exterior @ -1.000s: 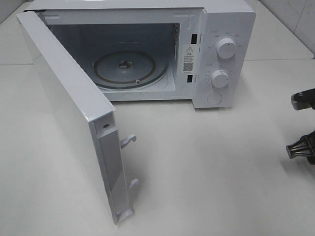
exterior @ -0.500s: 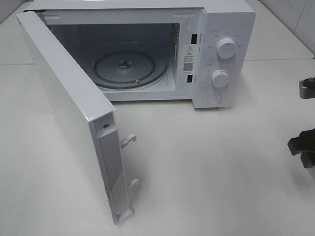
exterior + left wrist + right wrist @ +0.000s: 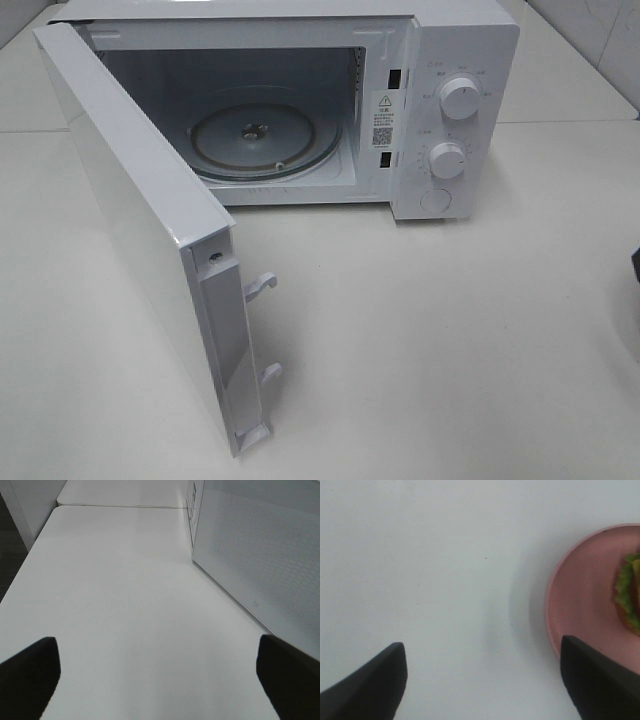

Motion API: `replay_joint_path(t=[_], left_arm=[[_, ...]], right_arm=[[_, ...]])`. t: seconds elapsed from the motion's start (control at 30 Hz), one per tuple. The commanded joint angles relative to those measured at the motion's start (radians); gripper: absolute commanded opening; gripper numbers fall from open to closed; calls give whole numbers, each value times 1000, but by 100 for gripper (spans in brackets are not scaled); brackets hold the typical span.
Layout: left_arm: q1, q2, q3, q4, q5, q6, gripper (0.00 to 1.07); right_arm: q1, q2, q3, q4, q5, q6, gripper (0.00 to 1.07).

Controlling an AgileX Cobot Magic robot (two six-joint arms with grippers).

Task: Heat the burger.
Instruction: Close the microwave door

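Only the right wrist view shows the burger (image 3: 631, 592) on a plate (image 3: 580, 605), beside the spread right end effector (image 3: 482, 680). The left end effector (image 3: 157, 675) gapes over bare counter (image 3: 125, 605) beside the microwave door (image 3: 260, 550)

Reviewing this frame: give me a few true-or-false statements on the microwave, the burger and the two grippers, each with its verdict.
1. The microwave door stands open. True.
2. The burger sits on the turntable. False: it lies on the pink plate on the table; the turntable is bare.
3. The right gripper holds the plate. False: its jaws are apart, gripping nothing.
4. The left gripper is open over bare table. True.
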Motion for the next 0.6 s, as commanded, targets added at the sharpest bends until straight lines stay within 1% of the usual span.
replay_joint_path(t=[0.03, 0.07, 0.13, 0.17, 0.2, 0.23, 0.27, 0.3, 0.33, 0.37, 0.4, 0.43, 0.47, 0.5, 0.57, 0.6], left_arm=[[2, -5, 3, -3, 3, 0, 101], [2, -5, 3, -3, 3, 0, 101], [2, -5, 3, -3, 3, 0, 101], [2, -5, 3, -3, 3, 0, 101], [2, -5, 3, -3, 3, 0, 101], [2, -5, 3, -3, 3, 0, 101], [2, -5, 3, -3, 3, 0, 101], [2, -5, 3, -3, 3, 0, 101], [2, -5, 3, -3, 3, 0, 101], [2, -5, 3, -3, 3, 0, 101], [2, -5, 3, -3, 3, 0, 101], [2, -5, 3, -3, 3, 0, 101], [2, -5, 3, -3, 3, 0, 101], [2, -5, 3, -3, 3, 0, 101], [2, -5, 3, -3, 3, 0, 101], [2, -5, 3, -3, 3, 0, 101]], right_arm=[[-6, -96, -3, -71, 108, 42, 85], [-6, -96, -3, -71, 108, 42, 85], [-6, -179, -3, -57, 167, 34, 85], [-6, -179, -3, -57, 167, 34, 85], [-6, -254, -3, -51, 198, 10, 85], [-6, -254, -3, -51, 198, 10, 85], [-6, -296, -3, -43, 211, -7, 85], [-6, -374, -3, -18, 234, -37, 84], [-6, -374, -3, -18, 234, -37, 84], [-6, -447, -3, 19, 250, -55, 83], [-6, -482, -3, 36, 253, -61, 83], [-6, -482, -3, 36, 253, -61, 83], [-6, -536, 0, 57, 252, -69, 81], [-6, -536, 0, 57, 252, -69, 81], [-6, -605, 22, 76, 252, -74, 76], [-6, -605, 22, 76, 252, -74, 76]])
